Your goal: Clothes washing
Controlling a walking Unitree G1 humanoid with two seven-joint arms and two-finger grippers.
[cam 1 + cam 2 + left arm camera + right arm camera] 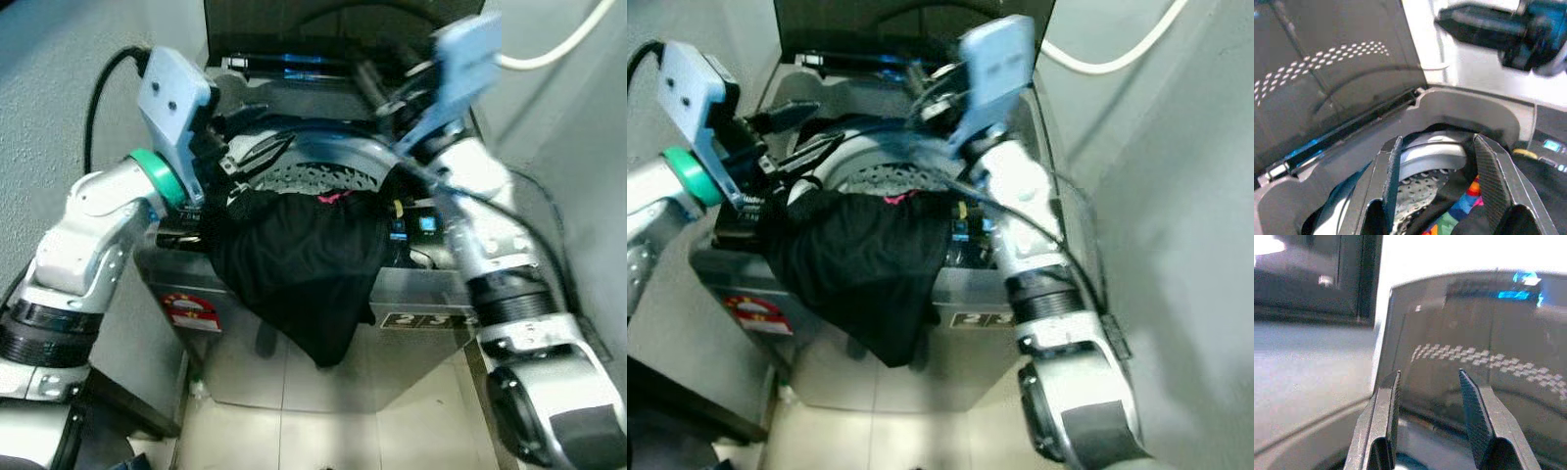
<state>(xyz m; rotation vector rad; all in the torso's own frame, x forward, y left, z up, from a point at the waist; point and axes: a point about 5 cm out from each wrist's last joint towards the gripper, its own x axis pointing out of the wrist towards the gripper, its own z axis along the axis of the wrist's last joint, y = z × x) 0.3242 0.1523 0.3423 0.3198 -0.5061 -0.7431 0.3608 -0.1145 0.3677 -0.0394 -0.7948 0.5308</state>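
A top-loading washing machine (421,318) stands with its lid (323,24) raised. A black garment (304,264) is draped over the front rim, half in the perforated drum (313,176) and half hanging down the front. A colourful cloth (1459,210) peeks out beside it in the left wrist view. My left gripper (260,152) hovers open over the drum's left side, just above the garment, holding nothing. At the back right of the opening, close to the lid, my right gripper (1430,373) is open and empty.
Grey walls close in on both sides of the machine. A white hose (558,49) runs along the right wall. The control panel (411,227) with blue lights sits on the front right rim. A red sticker (191,311) marks the front, above a tiled floor (323,431).
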